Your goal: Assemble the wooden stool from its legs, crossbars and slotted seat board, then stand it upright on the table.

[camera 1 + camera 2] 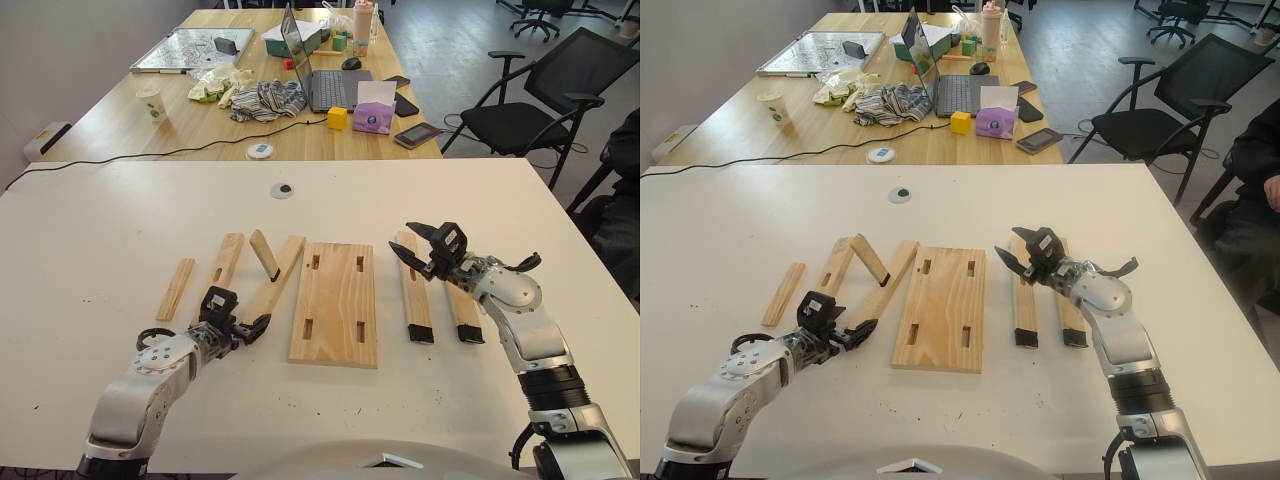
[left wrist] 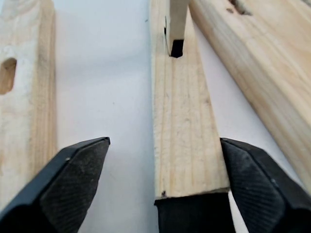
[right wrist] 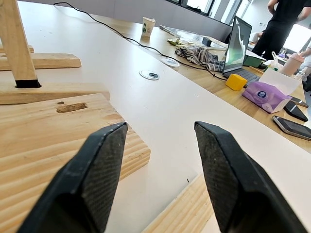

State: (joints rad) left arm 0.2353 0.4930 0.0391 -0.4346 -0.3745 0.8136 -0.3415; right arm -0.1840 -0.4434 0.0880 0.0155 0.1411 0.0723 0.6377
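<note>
Left jaws: standing open, straddling the black-capped end of a slanted leg (image 2: 187, 141), lower left of frame. Right jaws: standing open, hovering over the upper end of a leg pair (image 1: 417, 305), right of centre. Slotted seat board (image 1: 335, 300): lying flat, centre of the white counter (image 1: 100, 230).

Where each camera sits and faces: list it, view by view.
Left eye view: head, facing forward and down over the table; left gripper and right gripper show.
Right eye view: head's other eye, same scene.
Left wrist view: along its open fingers flanking a black-tipped leg.
Right wrist view: between its open fingers, over the seat board toward the laptop.
Shared: eyes and right wrist show the seat board.
</note>
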